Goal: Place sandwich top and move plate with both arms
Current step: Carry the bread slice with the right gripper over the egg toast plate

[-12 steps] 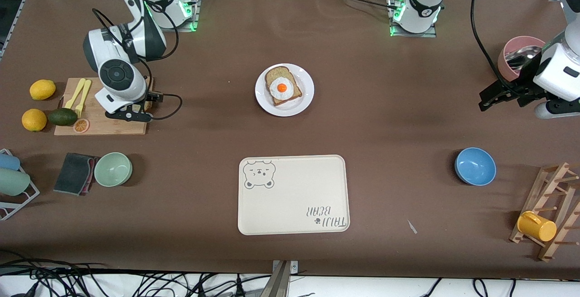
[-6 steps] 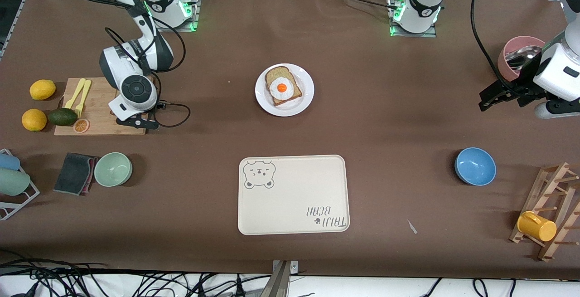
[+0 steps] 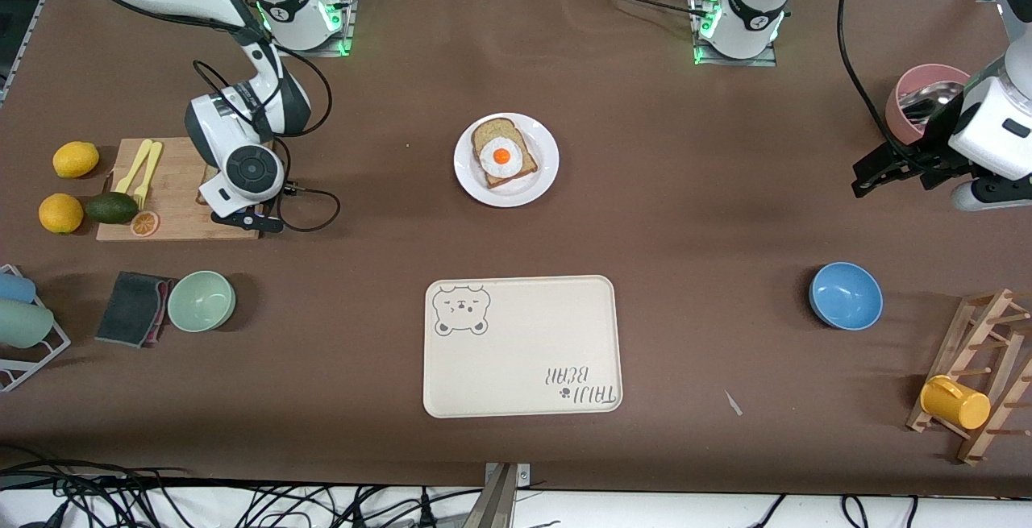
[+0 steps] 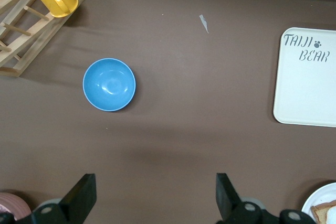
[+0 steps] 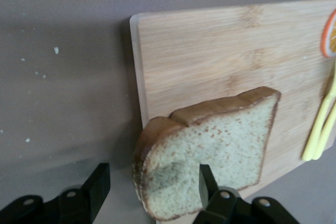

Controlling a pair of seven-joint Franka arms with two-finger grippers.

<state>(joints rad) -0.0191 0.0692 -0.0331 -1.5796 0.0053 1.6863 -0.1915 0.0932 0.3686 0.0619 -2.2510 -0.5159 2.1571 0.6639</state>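
The sandwich top [image 5: 210, 163], a plain speckled slice with a dark crust, lies on the wooden cutting board [image 5: 210, 51], overhanging its edge. My right gripper [image 5: 153, 187] is open just above it, one finger over the slice and the other over the table beside the crust. In the front view the right wrist [image 3: 242, 181] hides the slice. The white plate [image 3: 544, 177] holds the egg-topped slice [image 3: 504, 161] at mid-table. My left gripper [image 4: 155, 198] is open and empty, and waits over bare table [image 3: 891, 177] near the pink bowl [image 3: 919, 97].
The board [image 3: 173, 205] also carries yellow cutlery [image 3: 141, 169] and an orange slice [image 3: 145, 223]; lemons and an avocado [image 3: 111, 208] lie beside it. The bear tray [image 3: 524, 351], green bowl [image 3: 201, 300], blue bowl [image 3: 845, 296] and a rack with a yellow mug [image 3: 955, 403] lie nearer the camera.
The right arm has swung along the cutting board toward its plate-side edge and come down over the plain slice. The left arm has not moved.
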